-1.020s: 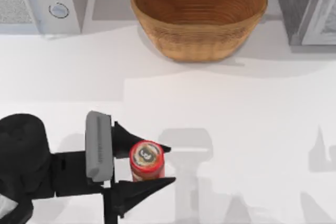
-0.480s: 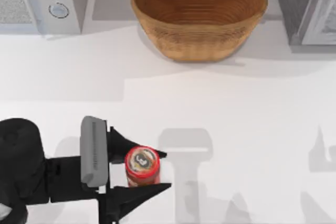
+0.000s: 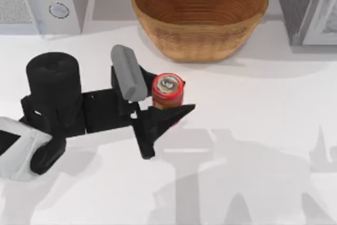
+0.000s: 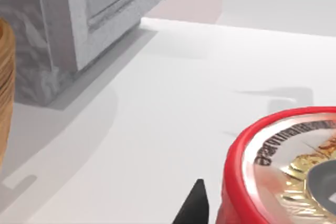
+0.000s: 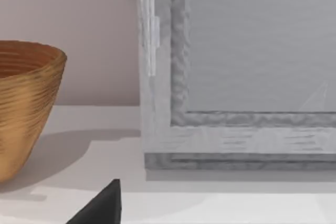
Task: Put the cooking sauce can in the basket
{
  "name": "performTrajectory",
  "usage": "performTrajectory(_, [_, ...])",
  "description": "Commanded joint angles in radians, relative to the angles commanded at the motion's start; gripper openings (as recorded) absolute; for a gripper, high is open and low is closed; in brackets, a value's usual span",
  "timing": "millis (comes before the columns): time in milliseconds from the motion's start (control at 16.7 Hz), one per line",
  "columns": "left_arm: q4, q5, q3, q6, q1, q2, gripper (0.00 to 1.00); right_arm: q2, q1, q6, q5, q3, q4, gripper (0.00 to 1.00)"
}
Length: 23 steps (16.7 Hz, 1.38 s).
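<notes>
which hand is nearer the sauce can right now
Left. The left hand is closed around the cooking sauce can, just in front of the basket. The right hand is off toward the grey cabinet, away from the can.

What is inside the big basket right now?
The basket shows just its ribbed woven inside. The cooking sauce can sits outside it, in the left gripper.

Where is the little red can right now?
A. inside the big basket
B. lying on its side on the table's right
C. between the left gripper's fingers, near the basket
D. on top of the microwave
C: in the top view the cooking sauce can sits upright between the left gripper fingers, just outside the basket, not in it.
</notes>
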Motion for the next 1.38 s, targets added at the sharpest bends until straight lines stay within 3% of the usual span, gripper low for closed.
performTrajectory(600, [-0.267,-0.213,0.528,-0.047,0.015,0.18,0.0,0.0,0.0,0.0,0.0,0.0,0.0,1.0])
performTrajectory(900, [-0.454,-0.358,0.826,-0.071,0.02,0.273,0.0,0.0,0.0,0.0,0.0,0.0,0.0,1.0])
performTrajectory(1080, [-0.508,-0.41,0.899,-0.087,0.033,0.299,0.0,0.0,0.0,0.0,0.0,0.0,0.0,1.0])
performTrajectory(1380, [-0.509,-0.411,0.901,-0.086,0.03,0.295,0.0,0.0,0.0,0.0,0.0,0.0,0.0,1.0])
